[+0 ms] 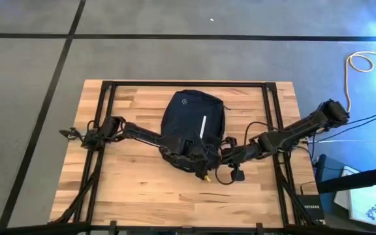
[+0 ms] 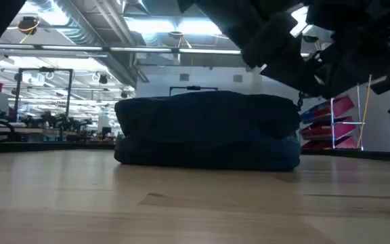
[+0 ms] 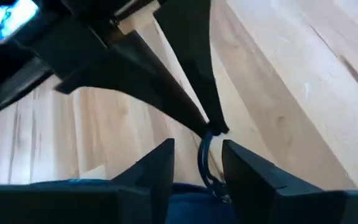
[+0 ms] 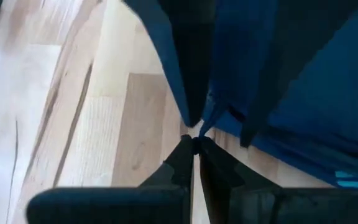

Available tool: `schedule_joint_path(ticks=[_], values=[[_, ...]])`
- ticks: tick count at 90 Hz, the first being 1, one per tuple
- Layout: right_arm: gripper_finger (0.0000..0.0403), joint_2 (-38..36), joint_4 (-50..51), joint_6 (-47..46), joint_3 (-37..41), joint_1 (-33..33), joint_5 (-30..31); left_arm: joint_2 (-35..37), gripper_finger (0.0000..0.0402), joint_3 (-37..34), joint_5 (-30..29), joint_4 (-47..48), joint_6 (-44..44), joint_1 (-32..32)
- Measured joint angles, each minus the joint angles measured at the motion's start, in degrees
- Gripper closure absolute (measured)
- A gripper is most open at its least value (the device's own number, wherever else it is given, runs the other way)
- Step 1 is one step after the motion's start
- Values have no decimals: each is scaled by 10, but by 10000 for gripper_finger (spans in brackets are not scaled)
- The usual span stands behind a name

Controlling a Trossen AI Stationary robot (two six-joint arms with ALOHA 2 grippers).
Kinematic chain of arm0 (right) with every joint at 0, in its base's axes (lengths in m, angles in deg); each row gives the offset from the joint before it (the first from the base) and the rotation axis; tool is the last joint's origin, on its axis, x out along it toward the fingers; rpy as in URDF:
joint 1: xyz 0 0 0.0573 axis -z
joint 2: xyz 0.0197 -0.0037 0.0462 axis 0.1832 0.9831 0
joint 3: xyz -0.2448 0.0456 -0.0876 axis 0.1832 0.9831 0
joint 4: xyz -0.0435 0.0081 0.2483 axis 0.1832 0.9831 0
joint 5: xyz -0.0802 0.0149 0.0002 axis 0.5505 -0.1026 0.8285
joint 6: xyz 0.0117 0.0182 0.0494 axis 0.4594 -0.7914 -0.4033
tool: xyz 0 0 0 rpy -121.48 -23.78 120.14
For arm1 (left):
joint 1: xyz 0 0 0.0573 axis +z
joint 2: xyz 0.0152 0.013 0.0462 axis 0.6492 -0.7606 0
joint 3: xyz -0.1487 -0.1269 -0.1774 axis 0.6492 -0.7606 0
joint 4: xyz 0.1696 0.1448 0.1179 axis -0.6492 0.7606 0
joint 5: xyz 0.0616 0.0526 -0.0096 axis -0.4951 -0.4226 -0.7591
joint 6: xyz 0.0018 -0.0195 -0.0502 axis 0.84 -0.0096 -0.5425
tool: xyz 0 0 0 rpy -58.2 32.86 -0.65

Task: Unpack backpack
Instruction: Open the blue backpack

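The dark navy backpack [image 1: 191, 121] lies flat on the wooden table [image 1: 136, 196], white stripe up; the low view shows it as a low mound [image 2: 208, 132]. Both grippers meet at its near end. My right gripper [image 4: 194, 144] is shut on a thin blue pull cord [image 3: 205, 155] that comes off the backpack. My left gripper [image 3: 197, 165] is open, with one finger on either side of that cord; whether they touch it I cannot tell. In the high view the left gripper [image 1: 198, 153] sits just left of the right one [image 1: 218, 155]. My right gripper pinches the free end of the blue pull cord [image 4: 202, 129] between its two fingertips [image 3: 215, 127]. The fingers come level from the table's right side. The cord runs from them back down to the backpack's near end.
Black frame rails [image 1: 106, 130] run along the table's left and right sides. A small yellow piece [image 1: 207, 176] lies by the backpack's near end. Bare wood lies near and to the left. A yellow cable [image 1: 358, 65] and boxes are on the floor at right.
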Motion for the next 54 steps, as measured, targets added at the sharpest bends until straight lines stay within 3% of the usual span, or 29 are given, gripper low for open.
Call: schedule_joint_path(ticks=[54], values=[[403,0,44,11,-19,0,12,-2,308,0,14,-19,8,-1]])
